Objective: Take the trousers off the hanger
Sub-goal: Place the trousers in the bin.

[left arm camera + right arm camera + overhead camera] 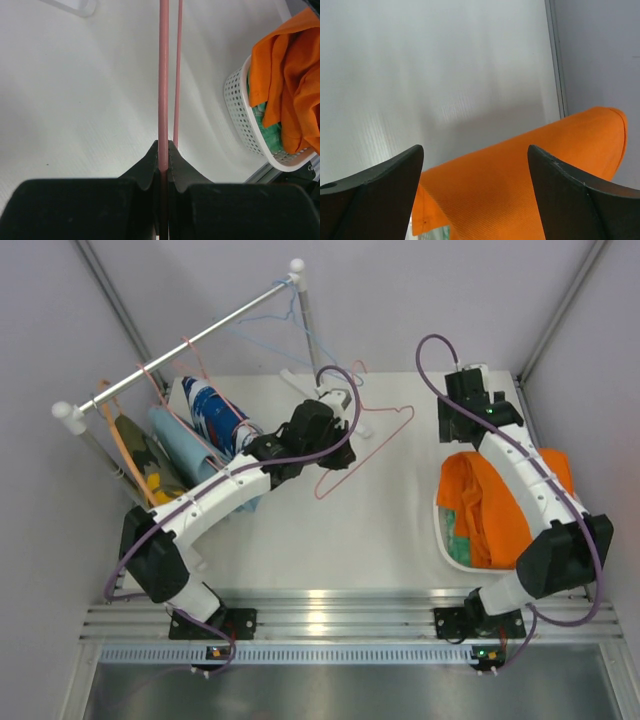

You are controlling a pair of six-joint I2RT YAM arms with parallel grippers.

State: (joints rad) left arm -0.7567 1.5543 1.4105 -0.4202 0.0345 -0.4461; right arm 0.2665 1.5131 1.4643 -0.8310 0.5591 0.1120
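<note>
Left jaws pinch pink hanger [163,75]; right jaws wide — orange trousers [495,515] drape basket [240,102].

No writing, brand or number can be read anywhere; the patterned trousers [210,410] show only blurred shapes.

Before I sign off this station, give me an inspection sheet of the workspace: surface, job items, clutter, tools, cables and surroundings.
Surface: white table, no spills seen.
Job's things: camouflage trousers, light blue trousers and patterned trousers hang on the rail; orange trousers and mint green trousers lie in the white basket.
Clutter: nothing seen.
Grippers: left tool shut on the pink hanger, which carries nothing; right tool open above the orange trousers.
Cables: purple cable loops along each arm.
Surroundings: grey walls.
</note>
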